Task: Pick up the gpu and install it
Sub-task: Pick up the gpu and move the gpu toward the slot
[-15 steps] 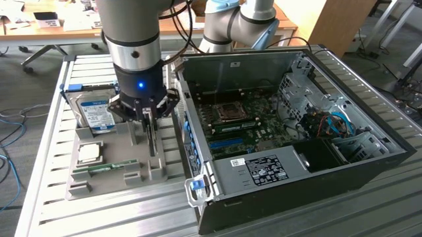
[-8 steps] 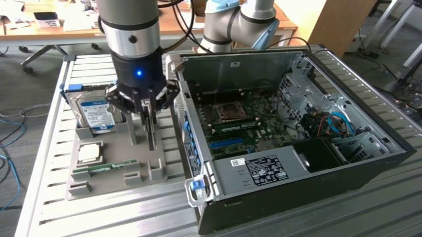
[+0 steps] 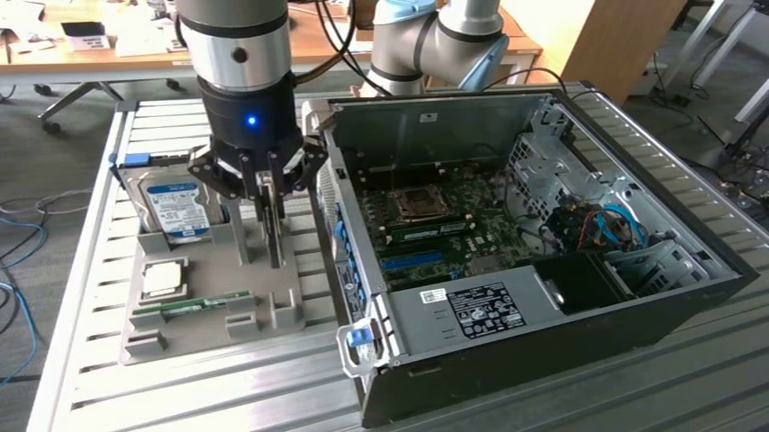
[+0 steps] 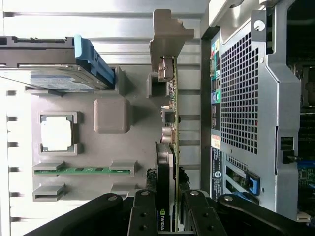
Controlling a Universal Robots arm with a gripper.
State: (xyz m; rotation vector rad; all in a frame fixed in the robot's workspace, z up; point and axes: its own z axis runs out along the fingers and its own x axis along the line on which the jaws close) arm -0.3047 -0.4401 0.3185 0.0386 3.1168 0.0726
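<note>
gpu (image 4: 174,123) stands on edge over the grey holder tray (image 4: 88,147). I see it edge-on from the wrist camera: a thin green board with its black cooler (image 4: 163,167) on one face and the silver end bracket (image 4: 167,29) at the far end from the gripper. The gripper (image 4: 170,196) has one black finger (image 4: 142,211) against the cooler side and the other against the bare side of the board, so I read it as clamped on the card. I cannot tell whether the card's lower edge sits in its tray slot or hangs just clear of it.

In the exterior view the gripper (image 3: 268,204) points straight down at the tray (image 3: 211,315), with its fingers well above the tray's raised blocks. On the tray around the card, the hard drive (image 3: 178,209) with its blue-and-white label stands tilted in its cradle on the exterior view's left of the gripper. The square processor chip (image 3: 162,279) lies flat in its pocket nearer the camera. The narrow RAM stick (image 3: 193,306) stands on edge in its clips nearer again.

Just beside the tray, on the exterior view's right, the open computer case (image 3: 541,297) lies on its side with the motherboard (image 3: 433,225) exposed. From the wrist I see its perforated rear panel (image 4: 246,98) close alongside the card. Tray and case both rest on the slatted metal table (image 3: 180,396).
</note>
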